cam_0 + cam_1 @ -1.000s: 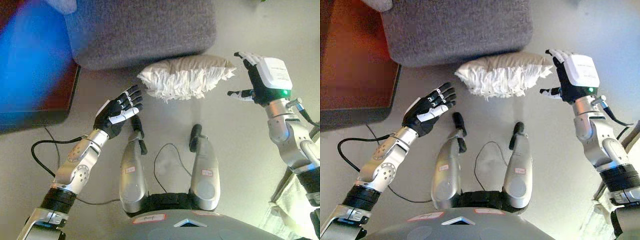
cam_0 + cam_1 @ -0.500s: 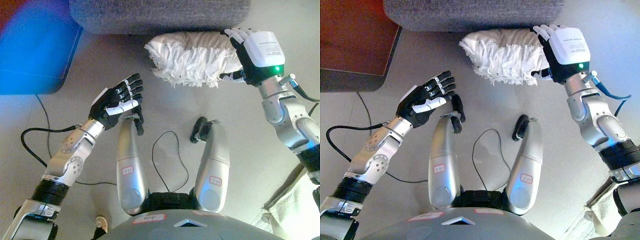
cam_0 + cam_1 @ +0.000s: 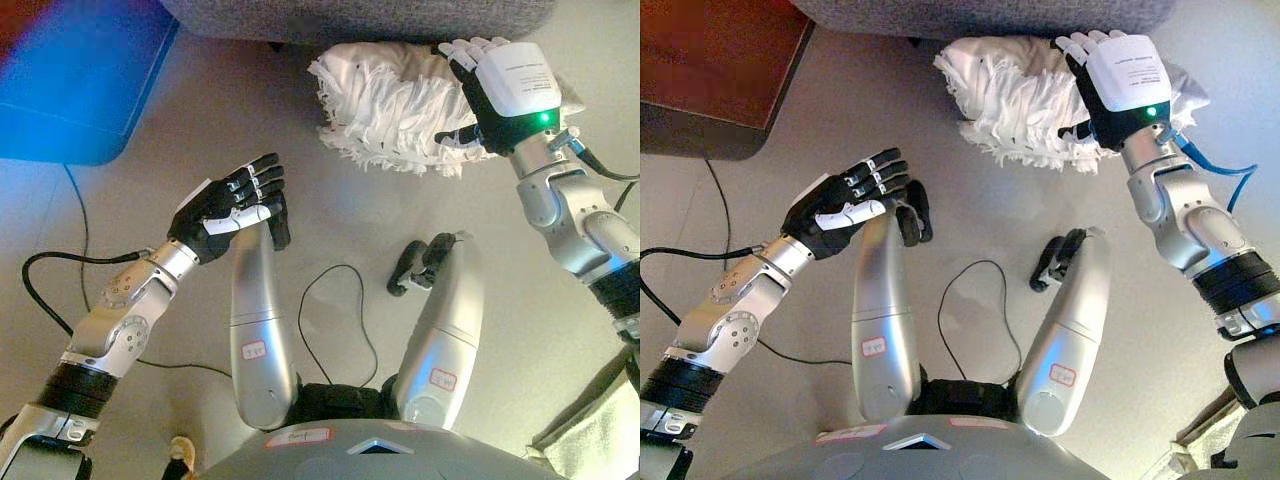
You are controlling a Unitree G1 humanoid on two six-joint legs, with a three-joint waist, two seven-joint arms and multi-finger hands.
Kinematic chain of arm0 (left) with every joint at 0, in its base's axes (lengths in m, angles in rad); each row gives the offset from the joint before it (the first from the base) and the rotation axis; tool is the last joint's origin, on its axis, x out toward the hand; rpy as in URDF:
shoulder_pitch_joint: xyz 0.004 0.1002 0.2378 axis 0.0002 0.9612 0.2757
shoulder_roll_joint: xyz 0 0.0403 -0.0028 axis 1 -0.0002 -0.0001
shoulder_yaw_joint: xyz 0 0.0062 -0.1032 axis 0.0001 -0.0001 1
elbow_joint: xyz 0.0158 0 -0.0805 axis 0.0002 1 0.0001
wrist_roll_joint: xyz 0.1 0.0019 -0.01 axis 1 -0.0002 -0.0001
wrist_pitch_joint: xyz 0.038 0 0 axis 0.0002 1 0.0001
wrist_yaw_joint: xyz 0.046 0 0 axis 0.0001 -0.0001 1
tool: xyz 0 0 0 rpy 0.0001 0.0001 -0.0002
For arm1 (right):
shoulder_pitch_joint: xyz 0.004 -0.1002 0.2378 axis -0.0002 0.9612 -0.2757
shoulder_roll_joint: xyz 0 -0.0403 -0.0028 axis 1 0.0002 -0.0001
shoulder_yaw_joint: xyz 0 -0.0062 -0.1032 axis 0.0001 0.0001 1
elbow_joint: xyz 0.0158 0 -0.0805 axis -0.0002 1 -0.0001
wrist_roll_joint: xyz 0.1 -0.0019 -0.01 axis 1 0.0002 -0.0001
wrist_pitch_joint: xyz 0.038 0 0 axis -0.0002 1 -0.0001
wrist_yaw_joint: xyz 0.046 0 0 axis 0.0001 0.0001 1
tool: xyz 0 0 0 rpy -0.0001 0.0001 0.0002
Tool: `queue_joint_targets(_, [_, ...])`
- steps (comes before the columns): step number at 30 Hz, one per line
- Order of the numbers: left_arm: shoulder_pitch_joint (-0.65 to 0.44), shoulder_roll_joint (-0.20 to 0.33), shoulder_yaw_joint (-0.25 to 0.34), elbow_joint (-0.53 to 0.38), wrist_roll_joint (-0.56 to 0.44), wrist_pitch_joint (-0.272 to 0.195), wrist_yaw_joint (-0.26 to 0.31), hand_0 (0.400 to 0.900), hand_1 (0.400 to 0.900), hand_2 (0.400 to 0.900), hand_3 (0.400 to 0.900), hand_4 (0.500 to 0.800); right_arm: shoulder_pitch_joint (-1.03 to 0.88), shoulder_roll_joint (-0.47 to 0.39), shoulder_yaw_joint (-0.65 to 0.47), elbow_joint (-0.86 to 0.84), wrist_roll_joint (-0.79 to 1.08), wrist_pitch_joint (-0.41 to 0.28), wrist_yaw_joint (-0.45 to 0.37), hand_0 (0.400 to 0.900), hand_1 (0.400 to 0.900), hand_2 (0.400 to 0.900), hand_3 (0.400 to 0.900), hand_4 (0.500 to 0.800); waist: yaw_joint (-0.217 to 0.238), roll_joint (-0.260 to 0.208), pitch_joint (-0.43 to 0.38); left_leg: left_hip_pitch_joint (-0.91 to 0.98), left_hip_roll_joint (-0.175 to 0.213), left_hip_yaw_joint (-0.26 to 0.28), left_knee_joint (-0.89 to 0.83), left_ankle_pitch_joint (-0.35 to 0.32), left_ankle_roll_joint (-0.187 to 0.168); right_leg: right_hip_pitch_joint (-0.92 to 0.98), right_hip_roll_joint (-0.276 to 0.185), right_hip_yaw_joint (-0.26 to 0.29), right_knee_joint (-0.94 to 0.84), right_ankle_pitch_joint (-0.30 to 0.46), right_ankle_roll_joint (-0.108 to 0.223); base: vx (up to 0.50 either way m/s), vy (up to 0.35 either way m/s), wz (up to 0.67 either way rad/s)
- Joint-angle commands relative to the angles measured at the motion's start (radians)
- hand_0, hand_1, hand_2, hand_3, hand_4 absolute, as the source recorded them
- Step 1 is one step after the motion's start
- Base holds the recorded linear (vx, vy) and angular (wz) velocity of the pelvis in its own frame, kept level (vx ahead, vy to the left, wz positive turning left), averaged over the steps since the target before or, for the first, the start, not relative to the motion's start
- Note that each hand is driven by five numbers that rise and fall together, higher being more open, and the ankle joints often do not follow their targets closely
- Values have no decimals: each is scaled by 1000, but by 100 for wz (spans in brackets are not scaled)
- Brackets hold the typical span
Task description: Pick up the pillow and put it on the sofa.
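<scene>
1. The pillow [image 3: 400, 105] lies on the floor [image 3: 330, 225] at the far right, just beside the sofa [image 3: 360, 15] base; it is not yet lifted.
2. The right hand [image 3: 495, 90] is still moving down over the pillow's right part, fingers straight, thumb towards its near edge.
3. The left hand [image 3: 232, 205] hangs spread at near left, well apart from the pillow.
4. Judgement: grasping, lifting and placing all remain.

No readable text in either view.

You will find no word, number or sign that can be made out on the white pillow [image 3: 400, 100], the grey sofa [image 3: 350, 15] at the far edge, or the floor [image 3: 150, 210].
</scene>
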Motion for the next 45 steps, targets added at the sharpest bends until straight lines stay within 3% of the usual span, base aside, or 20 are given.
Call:
queue_joint_targets(1, [-16,4,39,-109,-74,-34,-43,900,900,900,900,800,-178,-6,-13,36,31,-45,-11,900,900,900,900,800,10,26,-2,56,19,-83,326,-332,67,-75,22,2,-42,154,45,31,24,0])
queue_joint_targets(10, [-28,11,37,-111,-76,-2,-47,900,900,900,900,800,-269,42,35,124,128,-43,43,900,900,900,900,800,33,36,-2,-10,-9,-113,419,-350,64,-159,19,35,64,137,46,14,12,1])
queue_joint_targets(20, [-23,3,38,-118,-74,14,-29,900,900,900,900,800,-319,73,69,191,149,-5,101,900,900,900,900,800,45,52,-2,-52,0,-146,497,-362,58,-211,8,85,153,122,45,3,10,-1])
queue_joint_targets(25, [-34,-2,21,-115,-67,26,-27,900,900,900,900,800,-370,83,108,256,172,31,151,900,900,900,900,800,53,67,-2,-85,6,-161,537,-365,55,-248,-2,114,205,114,39,4,12,4])
queue_joint_targets(31, [-52,-16,0,-106,-60,29,-9,900,900,900,900,800,-418,115,139,347,171,70,139,900,900,900,900,800,63,81,-2,-105,11,-168,557,-365,51,-263,-11,130,232,109,38,18,15,6])
queue_joint_targets(36, [-53,-30,-13,-114,-41,39,1,900,900,900,900,800,-442,137,148,389,186,143,157,900,900,900,900,800,70,92,-2,-117,16,-176,578,-368,46,-270,-19,143,258,101,37,33,7,7])
queue_joint_targets(37, [-54,-34,-15,-116,-37,40,5,900,900,900,900,800,-443,144,147,404,197,165,176,741,741,741,741,705,72,94,-2,-119,16,-177,582,-370,46,-272,-18,145,264,98,37,18,16,4])
queue_joint_targets(38, [-56,-36,-18,-116,-34,40,4,900,900,900,900,800,-444,151,147,415,200,173,187,545,545,545,545,587,74,96,-2,-122,16,-178,587,-373,45,-275,-19,146,271,94,37,16,13,3])
queue_joint_targets(39, [-58,-37,-19,-116,-34,41,3,900,900,900,900,800,-443,154,146,419,188,176,195,400,400,400,400,500,74,96,-2,-123,16,-180,590,-374,45,-276,-19,147,274,93,37,14,5,3])
queue_joint_targets(45, [-67,-57,-31,-124,-16,53,16,900,900,900,900,800,-462,170,136,422,216,183,171,400,400,400,400,500,76,97,-2,-108,10,-172,558,-373,46,-248,-16,133,225,104,38,2,3,-1])
